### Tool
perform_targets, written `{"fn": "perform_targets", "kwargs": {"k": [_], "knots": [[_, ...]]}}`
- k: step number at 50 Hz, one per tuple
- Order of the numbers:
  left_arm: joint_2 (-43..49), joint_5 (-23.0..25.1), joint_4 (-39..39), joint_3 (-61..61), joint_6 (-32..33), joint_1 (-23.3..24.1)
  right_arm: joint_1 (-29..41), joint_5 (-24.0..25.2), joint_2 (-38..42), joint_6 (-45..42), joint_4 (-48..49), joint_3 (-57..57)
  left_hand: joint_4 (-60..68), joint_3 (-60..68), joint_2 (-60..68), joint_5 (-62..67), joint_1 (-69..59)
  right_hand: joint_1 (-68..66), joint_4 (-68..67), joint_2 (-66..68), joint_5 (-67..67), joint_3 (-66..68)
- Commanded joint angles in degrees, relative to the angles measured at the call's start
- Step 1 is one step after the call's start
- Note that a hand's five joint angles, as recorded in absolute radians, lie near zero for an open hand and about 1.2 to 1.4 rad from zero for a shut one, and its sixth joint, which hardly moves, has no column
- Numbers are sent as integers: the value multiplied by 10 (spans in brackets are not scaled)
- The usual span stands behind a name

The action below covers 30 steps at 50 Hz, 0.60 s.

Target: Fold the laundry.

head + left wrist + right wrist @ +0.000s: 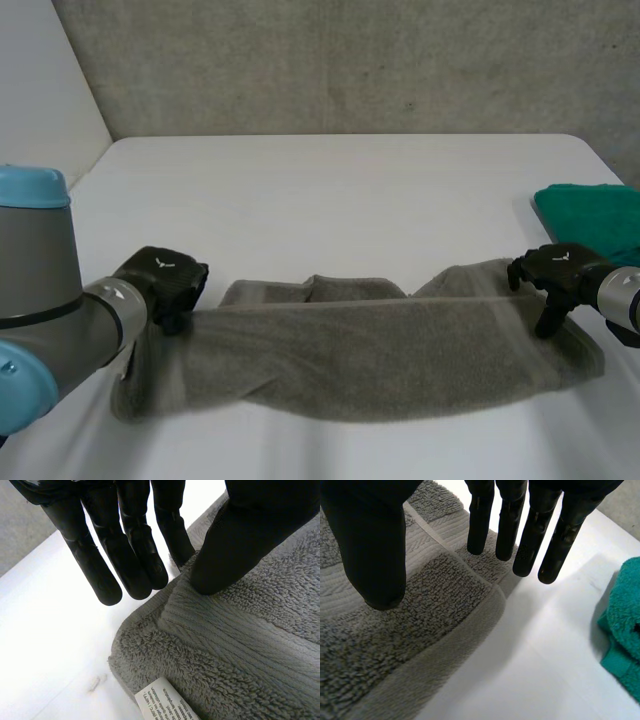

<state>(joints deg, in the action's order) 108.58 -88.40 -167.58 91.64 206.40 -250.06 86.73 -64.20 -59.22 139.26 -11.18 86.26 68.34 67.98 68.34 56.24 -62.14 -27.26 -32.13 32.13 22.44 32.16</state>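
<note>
Black and straight, the fingers of my left robot hand [125, 540] hang just past one short end of the grey towel [360, 350]. The thumb tip rests on the woven band there, so this robot hand is open and grips nothing. My right robot hand [530, 535] is also open at the opposite end, with straight fingers at the towel's corner and the thumb over the pile.

I judge the step to be a lengthwise fold. To do it well, I should pinch both ends at the same moment and at the same edge. Then I should keep the cloth taut between the hands and lay one long edge exactly on the other.

The towel lies stretched across the near part of the white counter [330, 190], already doubled along its length, with a rumpled far edge. It is thick terry, and a white care label [162, 700] shows at the left end. A folded green cloth [590, 215] lies near the right robot hand, apart from the towel.
</note>
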Motion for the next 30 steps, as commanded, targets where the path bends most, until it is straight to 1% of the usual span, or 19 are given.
{"fn": "perform_targets", "kwargs": {"k": [1, 5, 8, 9, 10, 12, 17, 18, 21, 24, 26, 30], "knots": [[-24, 1, 1, 19, 1, 4, -1, 3, 26, 3, -27, -13, 117, 120, 117, 138, -179, -121, -72, 72, 69, 72], [-24, 1, 2, 31, 2, 4, 0, 3, 32, 4, -27, -20, 117, 120, 117, 138, -179, -114, -66, 66, 62, 65], [-25, 1, 2, 39, 2, 4, 0, 4, 33, 4, -27, -22, 117, 120, 117, 138, -179, -158, -109, 109, 106, 109], [-26, 1, 2, 39, 2, 5, 0, 4, 33, 4, -26, -22, 117, 120, 117, 138, -179, -210, -161, 161, 158, 161], [-28, 2, 1, 41, 2, 4, 0, 4, 32, 5, -24, -23, 117, 120, 117, 138, -179, -358, -310, 310, 306, 309], [-32, 2, 0, 39, 2, 4, 1, 4, 30, 7, -21, -24, 117, 120, 117, 138, -179, -517, -468, 468, 465, 468], [-35, 2, -25, 23, 3, -4, 6, 4, 24, 13, -11, -41, 117, 120, 117, 138, -179, -527, -479, 479, 476, 478], [-34, 2, -40, 13, 3, -6, 9, 5, 23, 13, -10, -43, 117, 120, 117, 138, -179, -527, -479, 479, 476, 478], [-28, 1, -66, -8, 4, -9, 38, 5, 13, 14, -3, -66, 117, 120, 117, 138, -179, -527, -479, 479, 476, 478], [-7, 1, -100, -55, 5, -10, 57, -1, 5, 23, 3, -100, 117, 120, 117, 138, -179, -527, -479, 479, 476, 478], [17, -3, -115, -100, 8, -12, 70, -6, 2, 52, 2, -144, 117, 120, 117, 138, -179, -527, -479, 479, 476, 478], [34, -8, -117, -155, 12, -17, 78, -8, 5, 110, -14, -205, 117, 120, 117, 138, -179, -527, -479, 479, 476, 478]]}}
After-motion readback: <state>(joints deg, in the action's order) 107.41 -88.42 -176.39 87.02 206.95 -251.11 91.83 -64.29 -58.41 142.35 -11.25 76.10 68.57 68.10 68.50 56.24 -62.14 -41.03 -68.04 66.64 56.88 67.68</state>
